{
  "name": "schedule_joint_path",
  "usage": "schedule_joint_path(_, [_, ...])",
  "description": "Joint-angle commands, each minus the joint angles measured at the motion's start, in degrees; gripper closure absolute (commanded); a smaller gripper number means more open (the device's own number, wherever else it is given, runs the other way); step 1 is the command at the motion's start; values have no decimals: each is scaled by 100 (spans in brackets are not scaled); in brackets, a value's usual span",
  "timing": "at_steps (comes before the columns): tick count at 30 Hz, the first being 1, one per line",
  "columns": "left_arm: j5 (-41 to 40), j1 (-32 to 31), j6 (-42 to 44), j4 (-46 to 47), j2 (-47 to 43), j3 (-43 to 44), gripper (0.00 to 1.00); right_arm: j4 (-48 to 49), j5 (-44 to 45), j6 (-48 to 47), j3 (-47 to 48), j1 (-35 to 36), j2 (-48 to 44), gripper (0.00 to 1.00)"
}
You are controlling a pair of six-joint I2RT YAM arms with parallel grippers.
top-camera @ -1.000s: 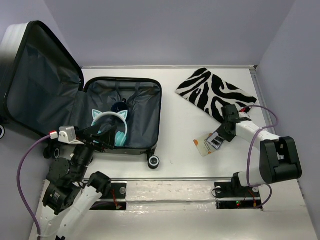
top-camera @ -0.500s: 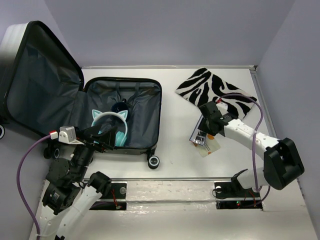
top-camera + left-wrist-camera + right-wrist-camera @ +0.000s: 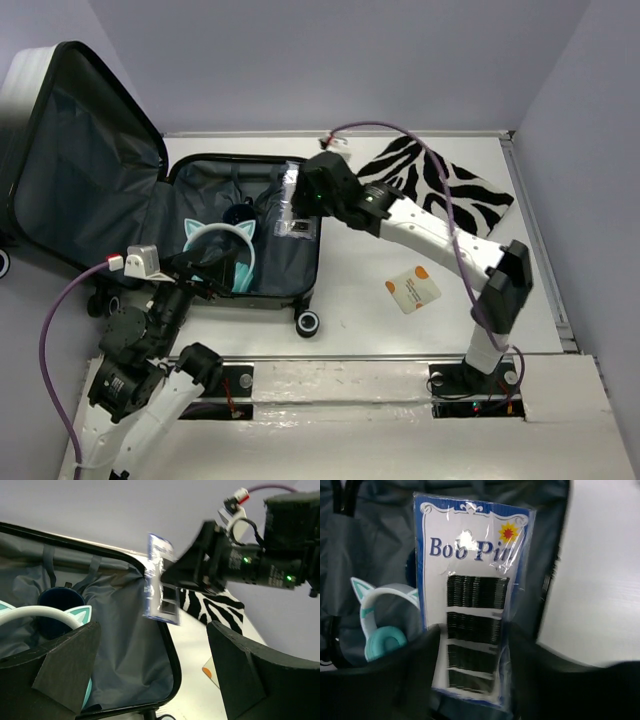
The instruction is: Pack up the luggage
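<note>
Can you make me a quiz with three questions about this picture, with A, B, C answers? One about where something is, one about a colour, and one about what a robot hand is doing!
1. Where are the cat-ear headphones?
A) in the open suitcase
B) on the floor
C) on a shelf

2. What colour trims the white headphones?
A) red
B) yellow
C) teal

3. What is the right gripper doing?
A) hanging open and empty
B) holding a pack of bobby pins
C) pushing the lid down

Answers:
1 A, they lie on the grey lining inside the shell.
2 C, the ear pads and ear tips are teal.
3 B, the fingers pinch the bottom of the pack above the suitcase.
</note>
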Motion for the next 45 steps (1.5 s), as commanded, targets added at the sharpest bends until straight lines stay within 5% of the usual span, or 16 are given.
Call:
schedule_joint_path(1, [-83, 88, -17, 225, 144, 90, 1, 167, -316, -594, 1187, 59, 923, 13])
schedule_joint_path(3, [-101, 88, -26, 199, 126, 82, 1, -26, -78, -568, 1066, 6, 846, 0])
schedule_joint_path(10, [39, 88, 9, 269, -14, 64, 1, -149, 257, 512, -3277, -740, -2049, 1])
schedule_joint_path(14, [49, 53, 9, 278, -155, 64, 1, -1201, 266, 1460, -4784, -970, -3080, 1])
schedule_joint_path(19, [22, 35, 0, 269, -199, 64, 1, -1652, 195, 1866, -5588, -1171, -3523, 0])
schedule_joint_path(31, [5, -26, 0, 260, -225, 64, 1, -28, -253, 1357, -5448, -1392, -1907, 5])
schedule_joint_path(34, [-4, -53, 9, 251, -217, 64, 1, 157, -306, 1252, -5308, -1392, -1336, 20])
schedule_joint_path(35, [-4, -61, 0, 260, -217, 64, 1, 219, -323, 1252, -5281, -1392, -1126, 40])
schedule_joint_path(40, [-22, -114, 0, 242, -199, 73, 1, 264, -166, 1217, -5360, -1392, -1184, 93])
schedule_joint_path(45, [-22, -132, 0, 242, -199, 73, 1, -35, -104, 945, -5194, -1392, -1905, 93])
